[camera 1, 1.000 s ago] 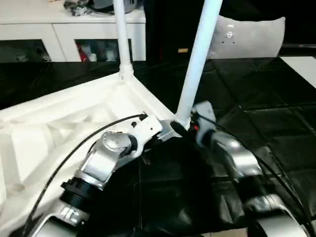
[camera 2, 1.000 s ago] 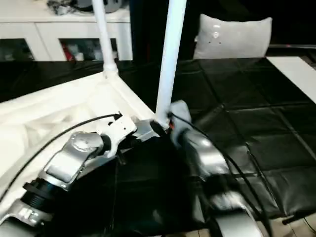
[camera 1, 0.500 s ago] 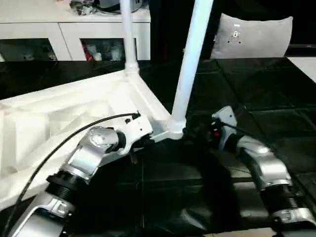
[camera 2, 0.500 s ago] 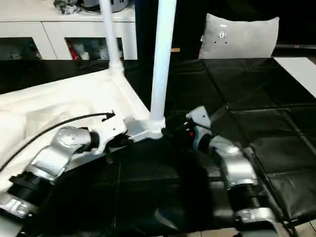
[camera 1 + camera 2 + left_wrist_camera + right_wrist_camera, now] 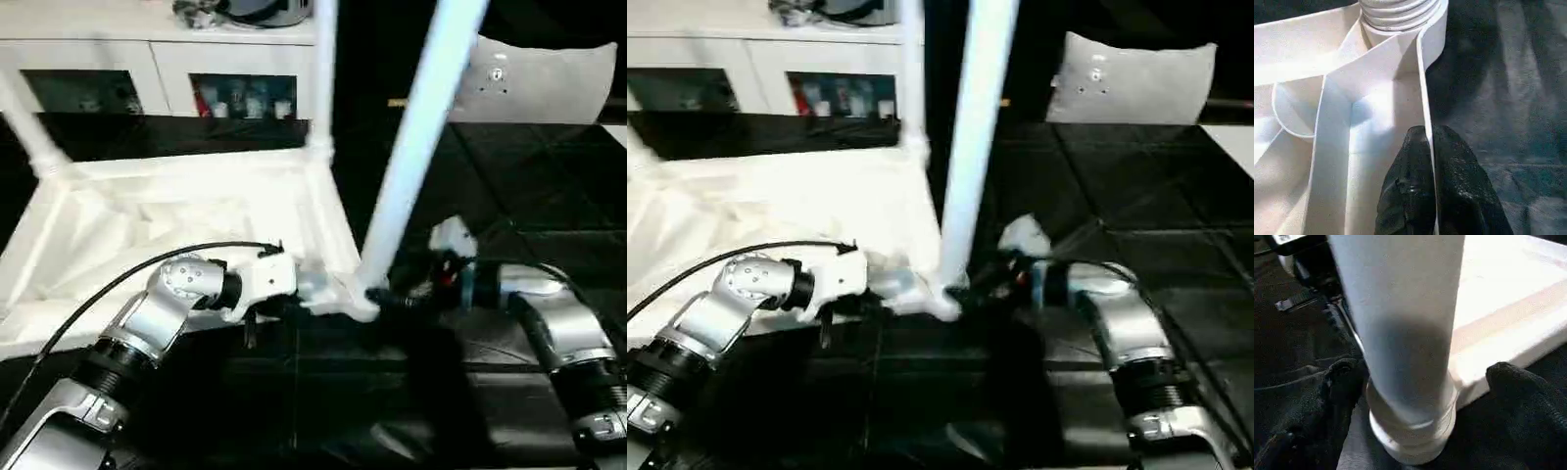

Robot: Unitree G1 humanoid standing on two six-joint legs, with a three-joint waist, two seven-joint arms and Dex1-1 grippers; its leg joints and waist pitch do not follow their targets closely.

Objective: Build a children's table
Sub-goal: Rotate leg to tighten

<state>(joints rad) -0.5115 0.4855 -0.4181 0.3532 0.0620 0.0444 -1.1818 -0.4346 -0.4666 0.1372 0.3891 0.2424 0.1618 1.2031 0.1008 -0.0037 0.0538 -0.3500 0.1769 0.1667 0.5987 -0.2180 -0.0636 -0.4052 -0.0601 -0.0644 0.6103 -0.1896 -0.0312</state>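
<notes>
Right wrist view has the right pincer (image 5: 1415,396) now spread wide around the seated leg (image 5: 416,166), while the left pincer (image 5: 1427,161) pinches the tabletop rim (image 5: 1422,88) at its near corner.

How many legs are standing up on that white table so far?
3. The near leg rises at the corner between the grippers; a second stands at the far corner by the cabinet; a third shows at the left edge. A fourth may be outside the view.
</notes>
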